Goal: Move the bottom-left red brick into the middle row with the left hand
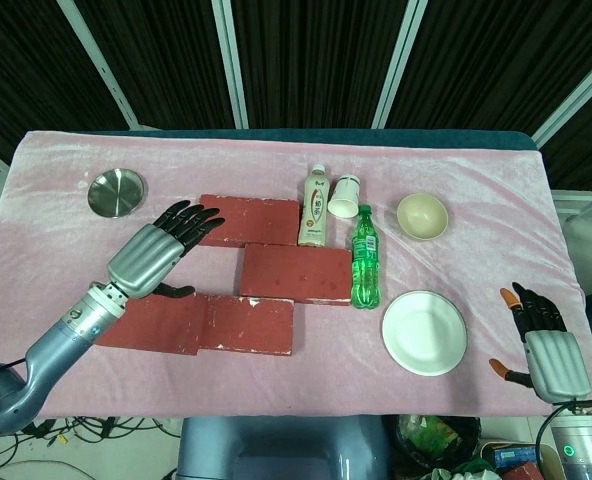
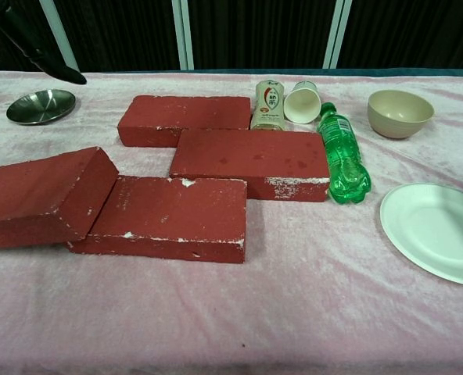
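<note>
The left hand (image 1: 154, 255) hovers above the surface (image 1: 56, 250) with its fingers spread wide, holding nothing, just far of the bottom-left red brick (image 2: 40, 197). That brick lies at the near left, its right end tilted up and resting on the edge of the neighbouring near brick (image 2: 165, 217). The middle-row brick (image 2: 251, 162) sits to the right, beside a green bottle (image 2: 342, 155). The right hand (image 1: 546, 340) hovers at the near right edge, fingers apart and holding nothing

Head view looks down; chest view low, nearer, sharing the table (image 1: 276, 160).
</note>
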